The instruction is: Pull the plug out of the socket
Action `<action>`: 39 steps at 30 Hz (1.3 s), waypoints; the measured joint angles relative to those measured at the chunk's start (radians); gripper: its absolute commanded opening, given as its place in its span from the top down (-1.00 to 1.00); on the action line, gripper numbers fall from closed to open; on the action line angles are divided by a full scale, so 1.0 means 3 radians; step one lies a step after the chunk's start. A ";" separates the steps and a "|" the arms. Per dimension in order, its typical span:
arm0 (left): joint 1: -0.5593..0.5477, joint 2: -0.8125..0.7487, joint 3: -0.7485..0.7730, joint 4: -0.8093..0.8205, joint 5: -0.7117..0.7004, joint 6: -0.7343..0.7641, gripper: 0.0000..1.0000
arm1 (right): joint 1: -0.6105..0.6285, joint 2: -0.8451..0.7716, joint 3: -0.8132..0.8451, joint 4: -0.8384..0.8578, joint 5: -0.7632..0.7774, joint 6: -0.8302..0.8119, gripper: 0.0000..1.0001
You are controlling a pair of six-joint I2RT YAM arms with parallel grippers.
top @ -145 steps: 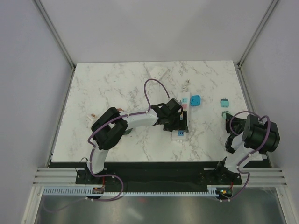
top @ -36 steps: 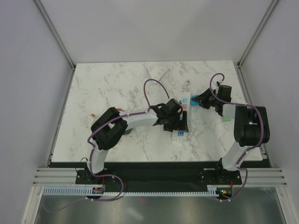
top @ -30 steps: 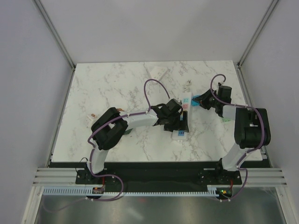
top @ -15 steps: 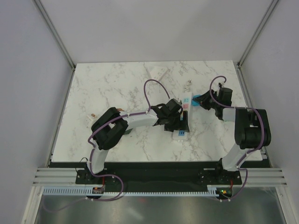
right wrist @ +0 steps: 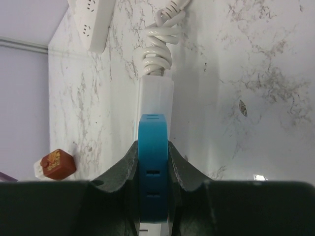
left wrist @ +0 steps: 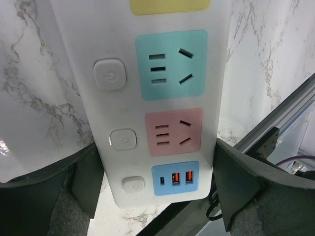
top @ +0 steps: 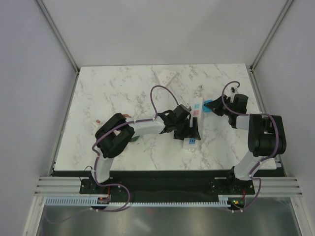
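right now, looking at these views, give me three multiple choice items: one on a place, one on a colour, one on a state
1. Where is the left end effector?
A. at the USB end of the power strip, a finger against each side
B. folded back by its base
C. lifted off to the far left

2. What colour is the USB panel on the power strip?
A. pink
B. blue
C. yellow

3. What state is the right end effector in?
A. wide open, holding nothing
B. out of view
C. shut on the blue plug

Answers:
1 A: the left wrist view shows its dark fingers flanking the strip's end.
2 B: the ports sit in a blue patch below the pink socket.
3 C: the right wrist view shows both fingers pressed on the plug's sides.
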 measured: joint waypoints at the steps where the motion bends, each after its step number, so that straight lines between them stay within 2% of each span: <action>1: 0.0000 -0.0001 -0.0006 0.0011 0.0001 -0.0013 0.96 | -0.0031 0.0055 0.0004 0.0052 -0.0079 0.0064 1.00; 5: 0.0003 -0.0010 -0.0029 0.0041 0.0003 -0.0037 0.95 | -0.0135 0.0244 0.0050 0.0182 -0.0354 0.0348 1.00; 9: 0.0005 -0.0013 -0.0038 0.0052 0.0003 -0.0051 0.96 | -0.0144 0.0256 0.0118 0.0038 -0.0387 0.0359 1.00; 17: 0.0006 -0.0013 -0.0046 0.0071 0.0017 -0.0053 0.96 | -0.0134 -0.0053 0.0306 -0.0725 -0.0037 -0.0164 1.00; 21: 0.0010 -0.0013 -0.0050 0.0074 0.0024 -0.0066 0.95 | -0.0159 -0.0103 0.0375 -0.0830 0.0158 -0.0373 1.00; 27: 0.0011 -0.0014 -0.0052 0.0078 0.0025 -0.0066 0.95 | -0.0168 -0.0145 0.0371 -0.0863 0.0243 -0.0354 1.00; 32: 0.0011 -0.0015 -0.0052 0.0076 0.0024 -0.0066 0.96 | -0.0214 -0.0589 0.0151 -0.0969 0.0573 -0.0097 1.00; 39: 0.0011 -0.0009 -0.0020 0.0039 0.0020 -0.0066 0.95 | -0.0474 -0.1492 -0.0412 -0.1241 0.1258 0.0558 1.00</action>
